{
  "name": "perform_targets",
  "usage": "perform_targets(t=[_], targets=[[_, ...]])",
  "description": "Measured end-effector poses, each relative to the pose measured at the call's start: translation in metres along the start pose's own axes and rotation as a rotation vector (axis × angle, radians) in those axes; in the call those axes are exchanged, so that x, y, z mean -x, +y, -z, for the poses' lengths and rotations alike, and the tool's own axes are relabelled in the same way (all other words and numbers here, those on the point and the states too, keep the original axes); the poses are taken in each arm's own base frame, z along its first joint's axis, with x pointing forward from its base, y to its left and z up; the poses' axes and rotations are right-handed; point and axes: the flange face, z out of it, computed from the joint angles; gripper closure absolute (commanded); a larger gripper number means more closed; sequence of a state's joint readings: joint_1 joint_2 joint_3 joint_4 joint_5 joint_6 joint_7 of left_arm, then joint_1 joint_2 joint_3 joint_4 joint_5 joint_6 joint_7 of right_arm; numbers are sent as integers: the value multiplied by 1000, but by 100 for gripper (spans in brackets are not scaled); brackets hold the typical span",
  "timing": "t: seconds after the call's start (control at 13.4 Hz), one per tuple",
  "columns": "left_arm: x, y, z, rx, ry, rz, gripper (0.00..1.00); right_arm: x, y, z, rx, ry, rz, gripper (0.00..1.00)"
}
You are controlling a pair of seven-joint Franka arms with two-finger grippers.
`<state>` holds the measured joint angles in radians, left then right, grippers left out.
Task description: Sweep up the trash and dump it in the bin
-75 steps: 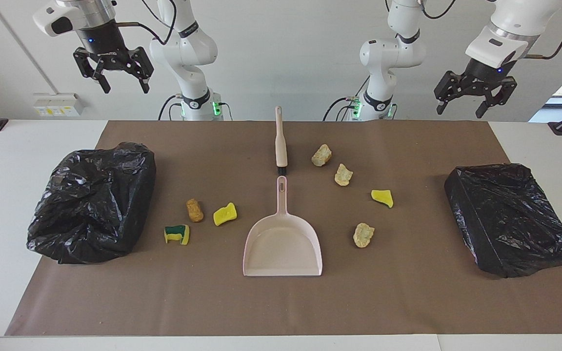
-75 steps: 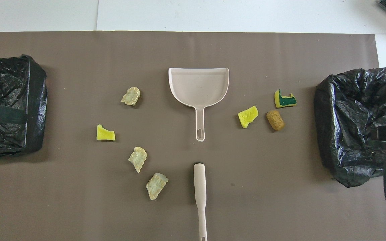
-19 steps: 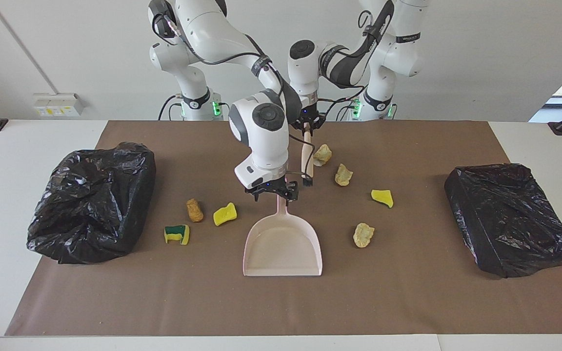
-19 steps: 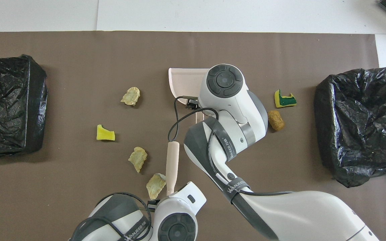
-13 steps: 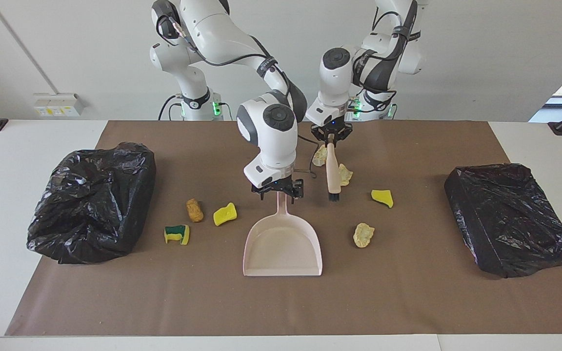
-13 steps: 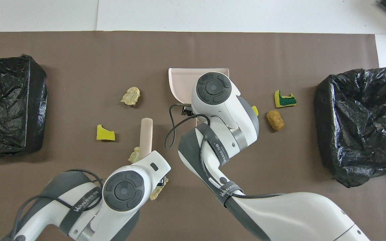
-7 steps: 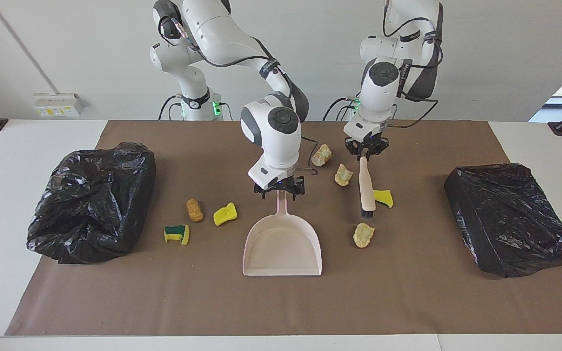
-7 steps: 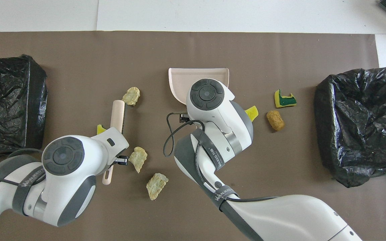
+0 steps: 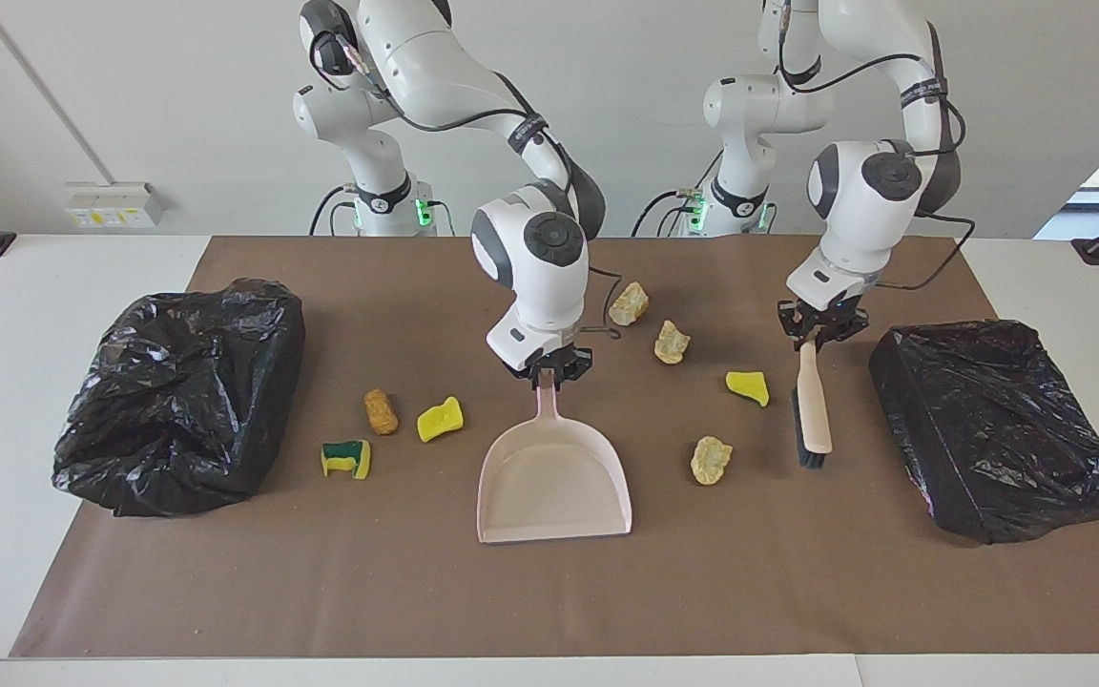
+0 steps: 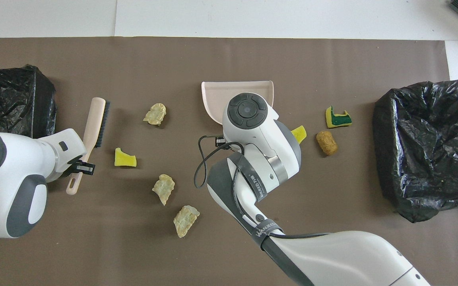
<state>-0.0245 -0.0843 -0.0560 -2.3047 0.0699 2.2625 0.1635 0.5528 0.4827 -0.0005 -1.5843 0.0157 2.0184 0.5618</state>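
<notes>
R arm: elbow high, wrist bent down over mat centre.
Right gripper (image 9: 546, 374): clamped on dustpan (image 9: 554, 482) handle; pan flat on mat.
L arm: reaches down by black bag (image 9: 998, 429).
Left gripper (image 9: 819, 329): closed on brush (image 9: 813, 410) handle; bristles seem just off mat.
Trash (image 9: 711, 460): seven scraps loose on mat, both sides of pan.

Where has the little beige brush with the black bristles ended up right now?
The beige hand brush hangs from the left gripper toward the left arm's end of the table, between the yellow sponge scrap and the flat black bag-covered bin.
</notes>
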Motion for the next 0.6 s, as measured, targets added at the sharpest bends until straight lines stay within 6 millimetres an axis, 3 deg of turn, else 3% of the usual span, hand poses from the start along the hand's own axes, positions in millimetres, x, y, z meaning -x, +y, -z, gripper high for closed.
perform_targets(t=[0.22, 0.6], targets=[[4, -23, -3, -1, -3, -28, 100, 0, 7, 7, 8, -11, 155, 100], [5, -25, -5, 0, -9, -38, 100, 3, 43, 67, 10, 0, 499, 100]])
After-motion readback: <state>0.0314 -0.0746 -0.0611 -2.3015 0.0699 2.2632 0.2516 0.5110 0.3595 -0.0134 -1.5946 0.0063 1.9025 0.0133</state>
